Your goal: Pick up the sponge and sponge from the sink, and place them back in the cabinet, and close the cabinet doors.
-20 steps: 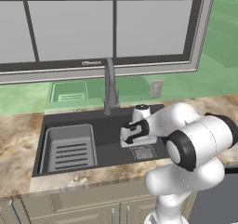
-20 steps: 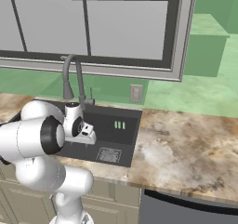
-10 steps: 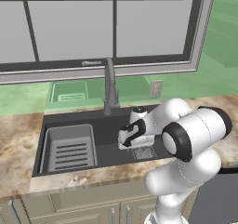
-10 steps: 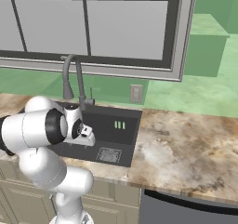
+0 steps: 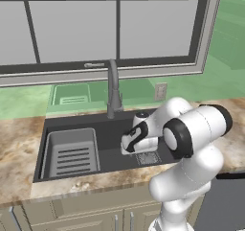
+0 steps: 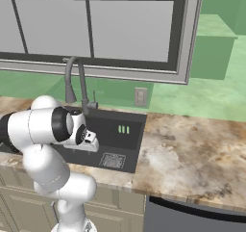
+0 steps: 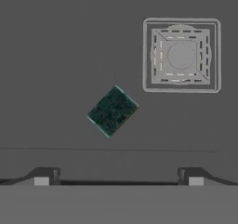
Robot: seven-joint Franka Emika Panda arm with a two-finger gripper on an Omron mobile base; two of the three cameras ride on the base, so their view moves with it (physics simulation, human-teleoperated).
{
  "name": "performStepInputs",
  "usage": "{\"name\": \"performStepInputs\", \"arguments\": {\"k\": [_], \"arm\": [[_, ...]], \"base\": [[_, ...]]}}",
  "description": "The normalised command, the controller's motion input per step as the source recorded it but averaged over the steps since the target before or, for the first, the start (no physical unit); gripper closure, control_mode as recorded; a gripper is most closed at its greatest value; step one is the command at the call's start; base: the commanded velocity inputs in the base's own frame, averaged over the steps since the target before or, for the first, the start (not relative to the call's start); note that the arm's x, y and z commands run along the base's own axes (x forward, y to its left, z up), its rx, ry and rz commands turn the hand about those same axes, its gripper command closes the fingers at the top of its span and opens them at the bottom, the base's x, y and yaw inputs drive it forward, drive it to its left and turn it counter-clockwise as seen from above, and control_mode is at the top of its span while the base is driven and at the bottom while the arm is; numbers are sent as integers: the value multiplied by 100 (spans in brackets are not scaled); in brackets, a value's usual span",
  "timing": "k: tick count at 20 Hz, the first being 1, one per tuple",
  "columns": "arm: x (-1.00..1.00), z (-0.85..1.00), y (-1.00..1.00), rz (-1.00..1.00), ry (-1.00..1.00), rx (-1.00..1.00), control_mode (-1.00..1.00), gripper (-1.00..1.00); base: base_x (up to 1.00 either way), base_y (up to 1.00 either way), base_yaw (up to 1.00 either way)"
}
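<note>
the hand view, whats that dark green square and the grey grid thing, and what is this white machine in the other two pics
The white machine is a robot arm standing at a kitchen counter. Two cameras ride on its base, behind it to left and right, looking over its shoulder at the black sink. The third sits on its hand, looking straight down into the basin. The dark green square is a small sponge lying flat on the sink floor; the grid is the drain. The two dark tips at the bottom are the gripper, open and holding nothing.
</note>
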Motion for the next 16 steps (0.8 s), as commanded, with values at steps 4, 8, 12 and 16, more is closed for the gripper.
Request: {"name": "performStepInputs", "arguments": {"k": [4, 8, 12, 16], "arm": [[8, -6, 1, 0, 0, 0, -100, -100], [0, -7, 1, -1, 0, 1, -100, -100], [0, -6, 0, -3, 0, 4, -100, -100], [0, -7, 1, -7, 0, 6, -100, -100]], "base": [[0, 0, 0], [0, 0, 0], [0, 0, 0], [0, 0, 0]]}}
